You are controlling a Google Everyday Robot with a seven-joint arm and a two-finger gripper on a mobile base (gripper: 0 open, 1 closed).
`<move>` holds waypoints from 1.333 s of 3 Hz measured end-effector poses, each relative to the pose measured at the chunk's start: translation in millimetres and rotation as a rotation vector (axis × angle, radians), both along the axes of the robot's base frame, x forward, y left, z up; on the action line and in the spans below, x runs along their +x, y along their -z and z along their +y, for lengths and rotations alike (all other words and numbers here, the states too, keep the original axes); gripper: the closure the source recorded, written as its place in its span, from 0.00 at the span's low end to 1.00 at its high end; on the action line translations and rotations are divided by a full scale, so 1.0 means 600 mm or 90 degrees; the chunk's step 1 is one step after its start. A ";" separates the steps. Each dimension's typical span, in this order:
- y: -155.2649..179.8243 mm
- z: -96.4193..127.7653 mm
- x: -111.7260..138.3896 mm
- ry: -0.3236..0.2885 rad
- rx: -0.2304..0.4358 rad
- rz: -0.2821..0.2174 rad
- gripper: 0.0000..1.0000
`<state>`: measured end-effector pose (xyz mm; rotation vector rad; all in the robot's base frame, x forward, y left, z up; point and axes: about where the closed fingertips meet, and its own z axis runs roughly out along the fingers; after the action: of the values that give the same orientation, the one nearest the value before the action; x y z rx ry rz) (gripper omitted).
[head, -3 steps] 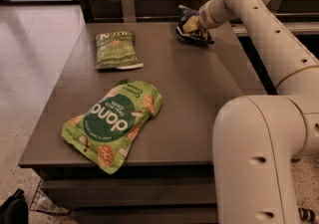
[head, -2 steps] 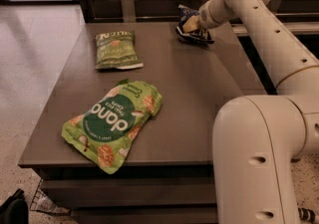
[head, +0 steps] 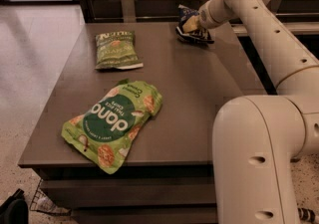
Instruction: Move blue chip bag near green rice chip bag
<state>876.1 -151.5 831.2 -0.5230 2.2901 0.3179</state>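
Observation:
The blue chip bag (head: pixel 188 18) is a small dark navy bag at the far right of the table top, crumpled and tipped up. My gripper (head: pixel 193 31) is at the far end of the white arm, right at that bag and pressed against it. The green rice chip bag (head: pixel 114 122) is a large light-green pouch with a dark-green circle and white letters. It lies flat near the front left of the table, well apart from the blue bag.
A smaller dark-green chip bag (head: pixel 115 49) lies flat at the far left of the dark table (head: pixel 199 98). My arm's big white base link (head: pixel 259 158) fills the front right. A wooden wall and rail run behind the table.

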 end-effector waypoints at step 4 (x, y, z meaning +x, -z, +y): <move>-0.155 -0.053 -0.105 -0.062 0.011 -0.094 1.00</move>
<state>813.3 -183.2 924.2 -0.6290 2.1214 0.3355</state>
